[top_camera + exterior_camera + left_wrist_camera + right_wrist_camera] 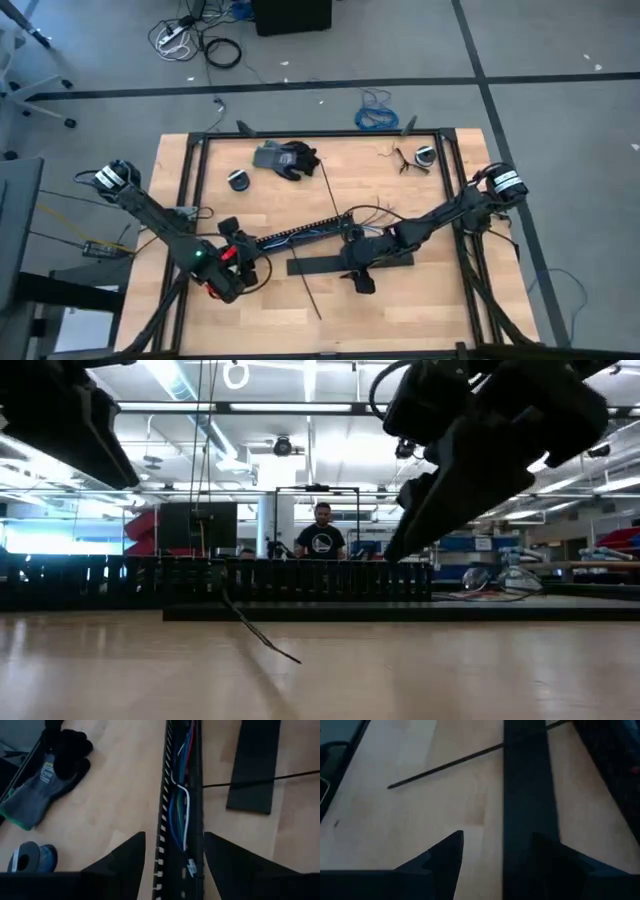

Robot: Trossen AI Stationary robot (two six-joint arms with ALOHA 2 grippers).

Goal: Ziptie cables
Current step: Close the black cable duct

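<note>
While the high view shows them small, the left wrist view shows the cables (pixel 181 805) inside the slotted duct (pixel 165 810), left gripper (pixel 174 862) fingers wide; right gripper (pixel 495 865) fingers wide above the flat bar (pixel 527 795).

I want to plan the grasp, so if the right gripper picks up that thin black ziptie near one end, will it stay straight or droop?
The ziptie looks very thin and long, so it would probably droop. Lying across the flat bar, it may be hard to pinch.

Ceiling strip lights (pixel 180 385) glared white in the low view, leaving the arms as dark silhouettes. The table (pixel 400 200) was evenly lit from above with soft shadows. Both wrist views were dim, their fingers dark.
</note>
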